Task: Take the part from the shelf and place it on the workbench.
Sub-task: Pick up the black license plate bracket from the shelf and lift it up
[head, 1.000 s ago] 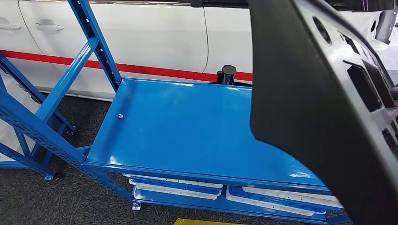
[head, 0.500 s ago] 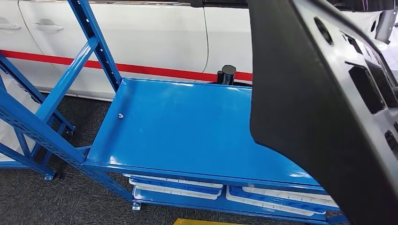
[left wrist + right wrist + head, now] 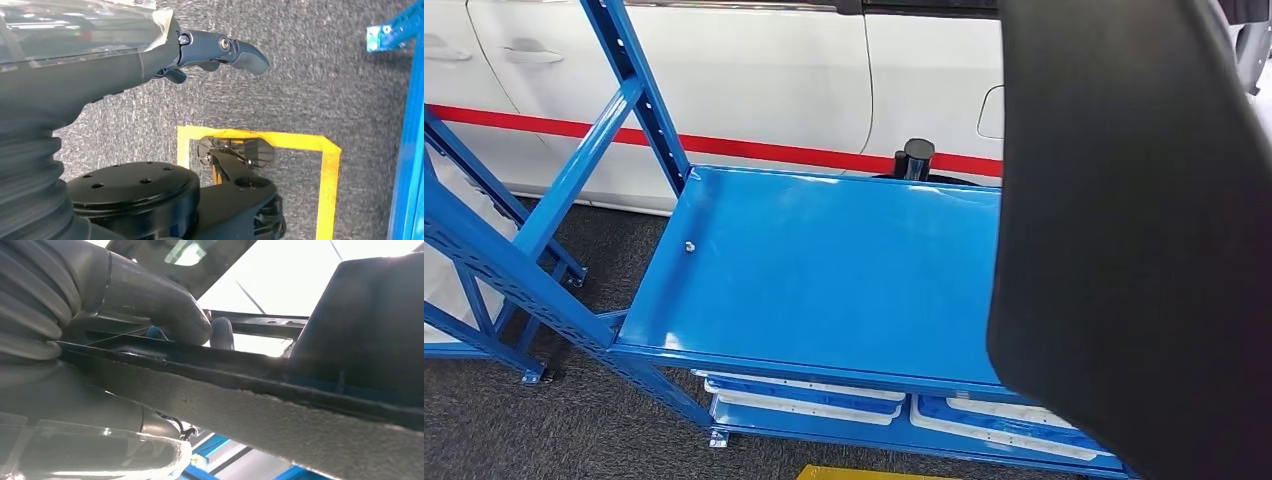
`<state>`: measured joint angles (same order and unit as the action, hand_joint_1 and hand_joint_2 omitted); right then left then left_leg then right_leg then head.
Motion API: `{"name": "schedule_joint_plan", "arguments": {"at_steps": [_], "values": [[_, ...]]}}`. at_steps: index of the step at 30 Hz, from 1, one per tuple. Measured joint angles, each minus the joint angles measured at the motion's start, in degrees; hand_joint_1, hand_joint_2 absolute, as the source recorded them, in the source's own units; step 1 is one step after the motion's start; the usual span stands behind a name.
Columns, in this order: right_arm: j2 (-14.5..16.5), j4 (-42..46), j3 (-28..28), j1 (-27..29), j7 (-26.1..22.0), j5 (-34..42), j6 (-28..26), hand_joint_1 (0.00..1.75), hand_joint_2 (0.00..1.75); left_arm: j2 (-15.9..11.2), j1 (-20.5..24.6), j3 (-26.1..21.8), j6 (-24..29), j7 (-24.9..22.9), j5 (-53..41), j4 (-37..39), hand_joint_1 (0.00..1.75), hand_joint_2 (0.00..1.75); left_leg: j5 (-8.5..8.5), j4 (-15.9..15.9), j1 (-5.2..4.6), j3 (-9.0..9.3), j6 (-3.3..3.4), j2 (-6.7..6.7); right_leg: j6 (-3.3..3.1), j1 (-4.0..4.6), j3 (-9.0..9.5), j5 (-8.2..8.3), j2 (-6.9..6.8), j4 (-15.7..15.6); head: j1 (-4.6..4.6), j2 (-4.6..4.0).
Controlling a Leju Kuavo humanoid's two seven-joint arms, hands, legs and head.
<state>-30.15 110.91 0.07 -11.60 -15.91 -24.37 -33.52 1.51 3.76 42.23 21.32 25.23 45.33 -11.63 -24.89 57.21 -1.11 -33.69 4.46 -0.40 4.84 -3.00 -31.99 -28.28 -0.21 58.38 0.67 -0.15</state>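
Observation:
A large black plastic part point(image 3: 1134, 240) hangs in the air at the right of the head view, its smooth side facing me, covering the right end of the blue shelf point(image 3: 824, 260). In the right wrist view my right hand point(image 3: 150, 305) grips the thin edge of the part point(image 3: 280, 405), thumb on one face and fingers behind the rim. My left hand point(image 3: 150, 55) hangs over the grey carpet with its fingers stretched out and nothing in it.
The blue shelf's top board is bare except for a small bolt point(image 3: 690, 246). White trays point(image 3: 804, 400) lie on the level below. A white car point(image 3: 754, 80) with a red stripe stands behind. Yellow floor tape point(image 3: 327, 175) marks the carpet.
The black part has turned and shifted right, so its cutouts no longer face me. The whole view has shifted slightly, so the camera has moved a little.

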Motion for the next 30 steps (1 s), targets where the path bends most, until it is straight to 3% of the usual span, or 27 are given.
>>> {"name": "schedule_joint_plan", "arguments": {"at_steps": [3, 4, 5, 6, 8, 10, 12, 14, 15, 17, 19, 20, 21, 22, 24, 25, 26, 28, 30], "values": [[0.92, -0.59, 0.80, -1.27, -0.18, -0.13, 0.31, 1.75, 1.75, 0.14, -0.07, -0.51, 0.33, 0.13, 0.34, 0.00, 0.00, 1.75, 0.64, -0.37, 0.05, -0.47, 0.54, 0.08, -1.13, 0.47, -4.41, -5.32, 0.05, 10.58, -0.17, 0.00], [1.20, -0.84, 1.07, -1.47, -0.19, -0.17, 0.38, 1.75, 1.75, 0.20, -0.13, -0.58, 0.45, 0.16, 0.37, 0.00, 0.00, 1.75, 0.78, -0.36, 0.00, -0.68, 0.54, 0.06, -1.15, 0.64, -5.57, -6.41, 0.07, 13.74, -0.17, 0.00], [1.48, -1.08, 1.31, -1.60, -0.20, -0.22, 0.43, 1.75, 1.75, 0.23, -0.20, -0.63, 0.55, 0.19, 0.39, 0.00, 0.00, 1.75, 0.94, -0.33, -0.04, -0.87, 0.48, 0.02, -0.94, 0.76, -5.78, -6.58, 0.08, 14.89, -0.16, 0.00], [1.71, -1.31, 1.51, -1.78, -0.21, -0.26, 0.45, 1.75, 1.75, 0.27, -0.28, -0.71, 0.63, 0.19, 0.42, 0.00, 0.00, 1.75, 1.10, -0.29, -0.05, -1.03, 0.36, -0.02, -0.56, 0.80, -4.84, -5.82, 0.07, 13.62, -0.17, 0.00], [2.02, -1.63, 1.86, -2.36, -0.24, -0.30, 0.47, 1.75, 1.75, 0.33, -0.38, -0.91, 0.67, 0.19, 0.42, 0.00, 0.00, 1.75, 1.34, -0.02, -0.03, -1.35, 0.01, -0.09, 0.06, 0.76, -0.39, -3.24, 0.06, 5.62, -0.17, 0.00], [2.24, -1.87, 2.21, -2.87, -0.26, -0.32, 0.48, 1.75, 1.75, 0.40, -0.40, -1.16, 0.67, 0.19, 0.43, 0.00, 0.00, 1.75, 1.62, 0.44, -0.17, -1.78, -0.57, -0.20, -0.20, 1.11, 2.84, -1.38, 0.23, -0.13, -0.15, 0.00], [2.45, -2.10, 2.52, -3.16, -0.27, -0.35, 0.48, 1.75, 1.75, 0.46, -0.44, -1.36, 0.67, 0.19, 0.46, 0.00, 0.00, 1.75, 2.07, 0.77, -0.36, -2.24, -1.25, -0.35, -0.86, 1.57, 2.96, -0.81, 0.44, -0.58, -0.11, 0.00], [2.77, -2.38, 2.76, -3.36, -0.27, -0.40, 0.52, 1.75, 1.75, 0.40, -0.54, -1.46, 0.68, 0.19, 0.61, 0.03, 0.00, 1.75, 1.87, 1.28, -0.30, -2.83, -1.92, -0.48, -1.69, 1.02, 2.16, -0.43, 0.37, -0.56, -0.11, 0.00], [2.98, -2.49, 2.90, -3.47, -0.30, -0.44, 0.54, 1.75, 1.75, 0.38, -0.59, -1.50, 0.68, 0.19, 0.70, 0.05, 0.00, 1.75, 0.59, 2.47, -0.18, -3.42, -2.32, -0.47, -2.32, 0.76, 1.75, -0.03, 0.27, -0.58, -0.06, 0.00], [3.40, -2.69, 3.15, -3.73, -0.41, -0.57, 0.61, 1.75, 1.75, 0.36, -0.65, -1.60, 0.69, 0.18, 0.86, 0.07, 0.00, 1.75, -4.20, 8.23, 0.29, -5.54, -3.21, -0.36, -3.36, 0.62, 0.83, 0.86, 0.05, -0.60, 0.08, 0.00], [3.86, -2.90, 3.45, -3.93, -0.54, -0.72, 0.63, 1.75, 1.75, 0.37, -0.66, -1.73, 0.68, 0.16, 0.91, 0.07, 0.00, 1.75, -8.25, 15.43, 0.88, -7.52, -3.91, -0.24, -3.65, 0.77, -0.25, 1.72, -0.08, -0.56, 0.13, 0.00], [4.10, -3.04, 3.64, -4.03, -0.57, -0.79, 0.64, 1.75, 1.75, 0.37, -0.66, -1.79, 0.67, 0.15, 0.92, 0.07, 0.00, 1.75, -8.72, 17.04, 1.18, -7.47, -4.16, -0.17, -3.57, 0.82, -0.75, 2.11, -0.12, -0.54, 0.14, 0.00], [4.32, -3.19, 3.84, -4.15, -0.58, -0.82, 0.64, 1.75, 1.75, 0.37, -0.64, -1.84, 0.66, 0.14, 0.92, 0.07, 0.00, 1.75, -8.17, 16.47, 1.47, -6.31, -4.34, -0.09, -3.41, 0.80, -1.19, 2.48, -0.14, -0.53, 0.13, 0.00], [4.52, -3.34, 4.01, -4.33, -0.59, -0.85, 0.64, 1.75, 1.75, 0.37, -0.60, -1.87, 0.65, 0.12, 0.92, 0.07, 0.00, 1.75, -6.91, 13.67, 1.74, -3.99, -4.46, 0.00, -3.19, 0.77, -1.58, 2.83, -0.14, -0.52, 0.14, 0.00], [4.80, -3.57, 4.19, -4.87, -0.62, -0.88, 0.61, 1.75, 1.75, 0.38, -0.38, -1.93, 0.53, 0.01, 0.92, 0.05, 0.00, 1.75, -4.91, 5.39, 2.07, 1.89, -4.53, 0.03, -2.58, 0.78, -2.09, 3.47, -0.13, -0.48, 0.15, 0.00], [4.89, -3.67, 4.24, -5.27, -0.66, -0.90, 0.58, 1.75, 1.75, 0.38, -0.25, -1.96, 0.44, -0.05, 0.92, 0.05, 0.00, 1.75, -4.45, 2.45, 2.00, 3.79, -4.33, -0.06, -2.18, 0.83, -2.23, 3.80, -0.14, -0.50, 0.06, 0.00], [5.02, -3.75, 4.30, -5.65, -0.72, -0.94, 0.54, 1.75, 1.75, 0.38, -0.12, -1.97, 0.37, -0.11, 0.92, 0.04, 0.00, 1.75, -4.44, 0.87, 1.80, 4.65, -4.07, -0.18, -1.72, 0.87, -2.33, 4.11, -0.17, -0.53, 0.04, 0.00], [5.28, -3.93, 4.50, -6.20, -0.87, -1.06, 0.42, 1.75, 1.75, 0.31, -0.04, -1.98, 0.24, -0.20, 0.93, 0.04, 0.00, 1.75, -3.93, 0.38, 1.28, 4.16, -3.12, -0.33, -0.68, 0.87, -2.48, 4.93, -0.21, -0.86, -0.11, 0.00], [5.46, -4.11, 4.73, -6.31, -1.05, -1.23, 0.32, 1.75, 1.75, 0.21, -0.02, -2.01, 0.04, -0.29, 0.94, 0.04, 0.00, 1.75, -2.77, -0.18, 1.17, 3.41, -1.89, -0.11, -0.42, 0.81, -3.54, 4.04, -0.19, 0.28, -0.20, 0.00]]}}
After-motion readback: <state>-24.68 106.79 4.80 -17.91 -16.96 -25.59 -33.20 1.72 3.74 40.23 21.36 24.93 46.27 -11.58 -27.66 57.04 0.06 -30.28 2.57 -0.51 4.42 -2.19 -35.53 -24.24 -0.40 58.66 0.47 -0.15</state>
